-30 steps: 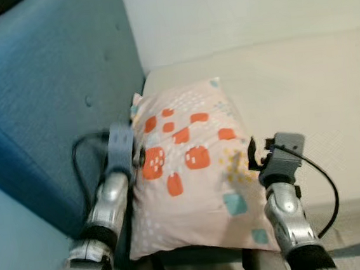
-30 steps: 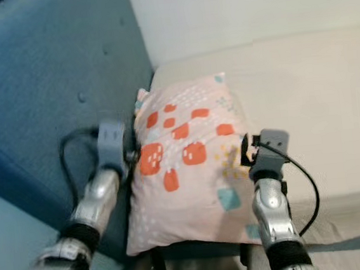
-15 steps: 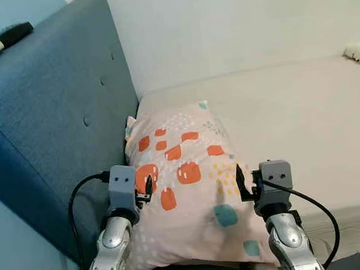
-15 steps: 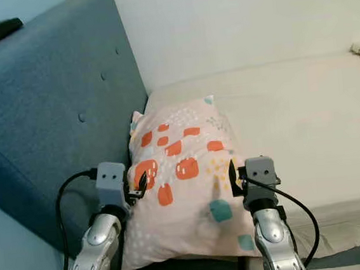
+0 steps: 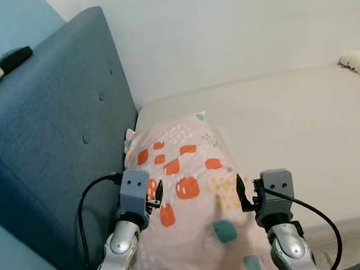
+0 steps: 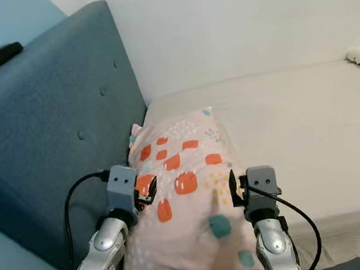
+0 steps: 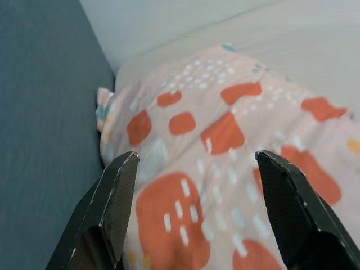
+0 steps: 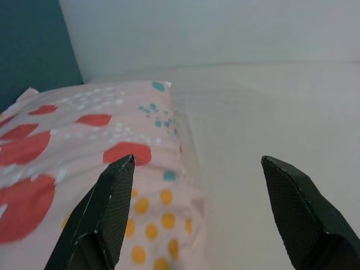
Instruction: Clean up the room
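A pillow [image 5: 193, 204], pale pink with orange and teal marks, is seen lying on the bed [image 5: 306, 123], its one long edge pressed against the blue headboard [image 5: 52, 134] and its far end short of the wall [image 5: 233, 28]. The left gripper [image 5: 156, 194] is held at the pillow's headboard-side edge with its fingers apart, nothing between them. The right gripper [image 5: 240, 193] is placed at the opposite edge, fingers likewise spread and empty. The pillow is judged to be light, soft and easily squashed, so it would sag if lifted by one corner. It is best taken at both side edges at once, where a fold of fabric and filling can be pinched; the smooth cover may slip unless enough of it is gathered. A small white thing [image 5: 359, 63] can be made out at the bed's far right.
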